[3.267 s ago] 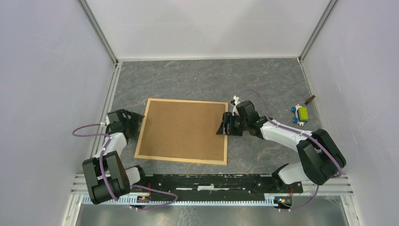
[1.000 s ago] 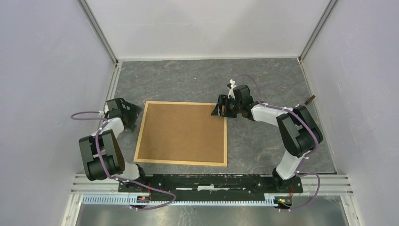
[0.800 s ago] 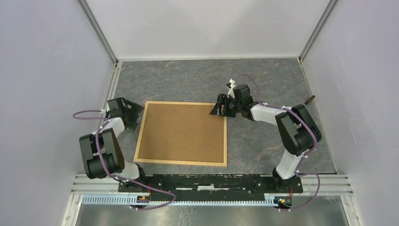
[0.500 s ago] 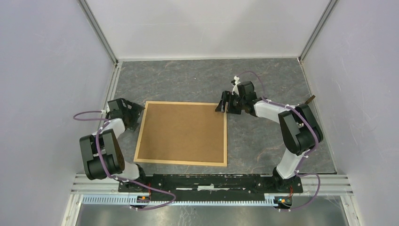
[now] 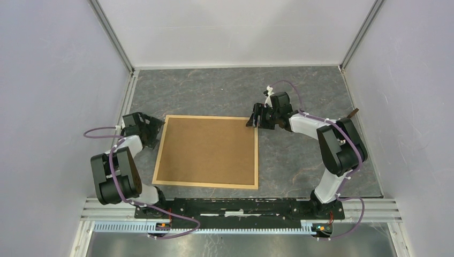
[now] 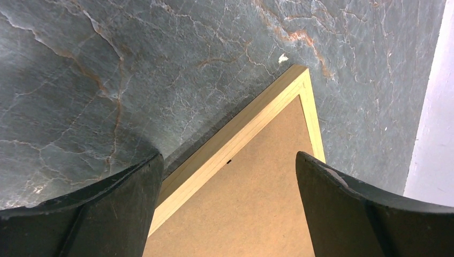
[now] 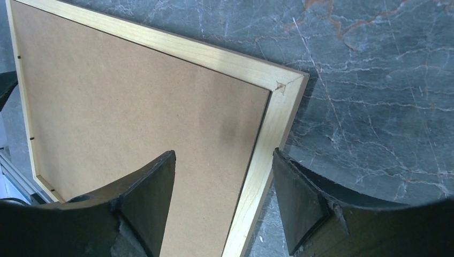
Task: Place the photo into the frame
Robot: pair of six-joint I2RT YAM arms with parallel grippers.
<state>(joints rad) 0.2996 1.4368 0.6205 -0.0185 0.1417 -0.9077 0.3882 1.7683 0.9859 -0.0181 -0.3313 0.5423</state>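
Got the left arm (image 5: 115,176) folded up tight at lower left of the top view, forearm running up to the wrist. Left gripper (image 5: 153,131) pointed right, jaws spread really wide, dark curved fingers (image 6: 107,209) sitting in the two bottom corners of its wrist view. Over on the right side, right arm (image 5: 334,155) stretched up and leftward toward centre, right gripper (image 5: 256,119) low and tipped down, jaws parted a fair way, clamped on nothing.

Grey veined worktop (image 5: 214,91). The frame (image 5: 206,183) lies flat on its left half, toward the front, brown backing board (image 5: 209,150) uppermost.
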